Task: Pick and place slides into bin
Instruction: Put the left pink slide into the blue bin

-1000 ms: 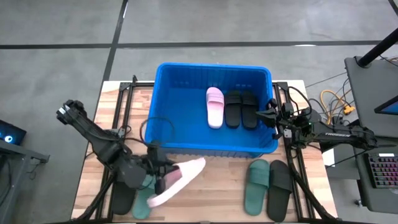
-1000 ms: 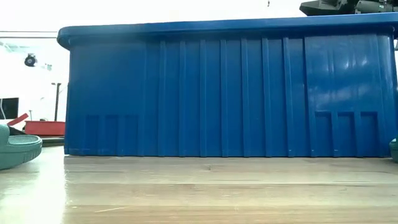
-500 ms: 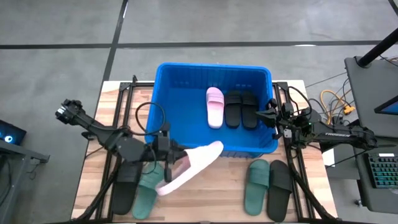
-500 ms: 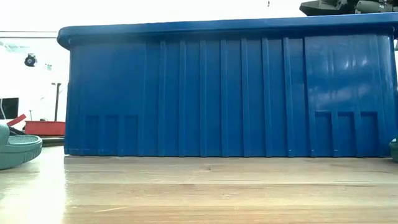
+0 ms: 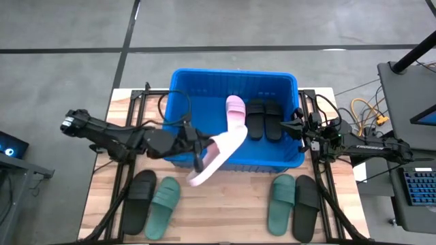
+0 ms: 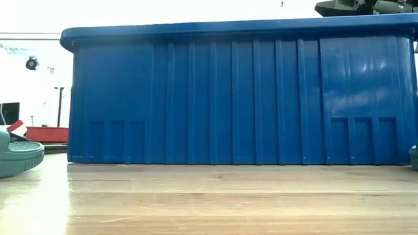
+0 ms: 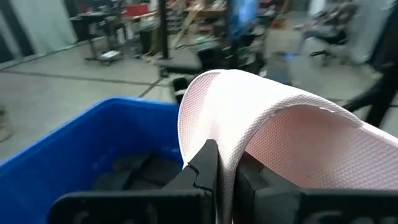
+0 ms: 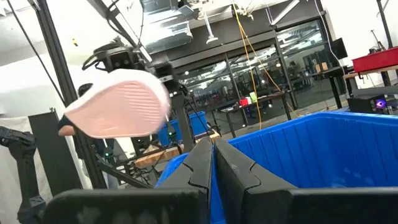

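The blue bin (image 5: 204,88) stands at the table's far middle and holds a pink slide (image 5: 235,109) and two black slides (image 5: 264,120). My left gripper (image 5: 201,154) is shut on a second pink slide (image 5: 221,153), held over the bin's near wall. That slide's ribbed sole (image 8: 118,109) also shows in the right wrist view. A black slide (image 5: 136,204) and a green slide (image 5: 161,208) lie at the near left. Another green slide (image 5: 281,203) and black slide (image 5: 305,207) lie at the near right. My right gripper (image 5: 297,126) waits shut by the bin's right rim. My left gripper pinches the pink slide's wide strap at its edge (image 7: 229,155) between the two fingers. The fingers come about level from the table's left. The slide is lifted clear and slanted, one end (image 5: 238,133) over the bin's inside, the other end (image 5: 194,180) out over the table.
The bin's near wall (image 6: 235,98) fills the low view, with a green slide (image 6: 16,156) at its left. Cables (image 5: 364,112) and a dark side table (image 5: 409,102) lie to the right beyond the table. Bare wood (image 5: 225,204) shows between the two pairs of slides.
My left gripper has swung from the near left up and toward the far right, rolling as it went. It has carried the pink slide from above the left pair of slides to over the bin's near wall. The slide's leading end now reaches into the bin's airspace.
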You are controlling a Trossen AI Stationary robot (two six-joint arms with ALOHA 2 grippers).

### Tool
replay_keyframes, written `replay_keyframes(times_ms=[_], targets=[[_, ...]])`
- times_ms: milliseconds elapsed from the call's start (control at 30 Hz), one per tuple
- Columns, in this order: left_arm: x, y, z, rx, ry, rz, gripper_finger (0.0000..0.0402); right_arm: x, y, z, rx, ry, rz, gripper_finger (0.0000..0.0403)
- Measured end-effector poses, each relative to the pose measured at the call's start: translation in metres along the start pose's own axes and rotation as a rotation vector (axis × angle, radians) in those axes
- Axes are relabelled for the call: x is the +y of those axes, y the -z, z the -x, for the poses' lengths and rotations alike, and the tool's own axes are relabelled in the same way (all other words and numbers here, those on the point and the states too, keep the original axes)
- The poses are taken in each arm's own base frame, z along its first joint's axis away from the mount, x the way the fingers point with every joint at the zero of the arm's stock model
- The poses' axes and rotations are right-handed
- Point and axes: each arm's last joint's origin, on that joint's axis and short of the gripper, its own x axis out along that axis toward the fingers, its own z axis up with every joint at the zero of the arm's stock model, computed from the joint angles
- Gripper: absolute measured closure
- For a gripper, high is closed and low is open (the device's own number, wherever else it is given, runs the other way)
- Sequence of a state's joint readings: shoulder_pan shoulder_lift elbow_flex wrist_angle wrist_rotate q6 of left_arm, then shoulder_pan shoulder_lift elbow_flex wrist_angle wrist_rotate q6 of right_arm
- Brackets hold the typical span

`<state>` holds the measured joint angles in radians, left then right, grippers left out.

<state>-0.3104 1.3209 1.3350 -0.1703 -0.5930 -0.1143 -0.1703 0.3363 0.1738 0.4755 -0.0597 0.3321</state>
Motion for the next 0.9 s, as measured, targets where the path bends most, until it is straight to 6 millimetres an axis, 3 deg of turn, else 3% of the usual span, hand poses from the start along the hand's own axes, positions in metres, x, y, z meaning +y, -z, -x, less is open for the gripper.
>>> replay_keyframes(times_ms=[567, 900], targets=[[0.066, 0.025, -0.045, 0.171, -0.333, -0.087, 0.0401, 0.0, 0.001, 0.0, 0.008, 0.003, 0.0, 0.0394], [0.083, 0.054, -0.086, 0.305, -0.437, -0.139, 0.0401, 0.0, 0.001, 0.0, 0.005, 0.011, -0.009, 0.0394]])
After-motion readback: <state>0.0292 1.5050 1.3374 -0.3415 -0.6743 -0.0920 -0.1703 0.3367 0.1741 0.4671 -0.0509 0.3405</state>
